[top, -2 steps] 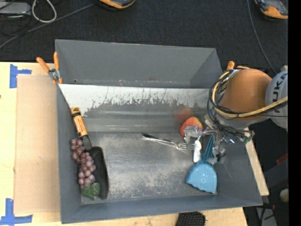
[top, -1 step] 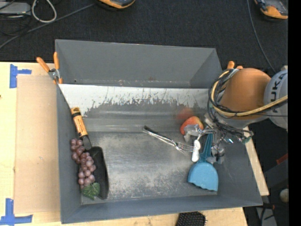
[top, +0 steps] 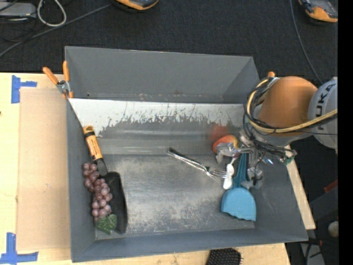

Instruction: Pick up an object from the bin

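– Hand [top: 249, 170] stood low at the right side of the bin [top: 165, 87], directly over the top of the blue fan-shaped piece [top: 239, 205] and its white handle [top: 228, 176]. Open or closed: could not tell, too cluttered there to read.
– Risks from here?
– 3 logged.
1: the fork [top: 193, 162] lay with its tines touching the white handle, so a lift would probably drag or flip it.
2: the red-orange round thing [top: 223, 142] sat just beside the hand, and a nudge could roll it.
3: the bin's right wall was near, so a sideways correction might scrape it.
– Hidden?
– Whether anything sat in the grip, the blue piece's upper end, and what the round thing was. Grapes [top: 98, 192] and black scoop [top: 116, 197] lay well apart at the left.
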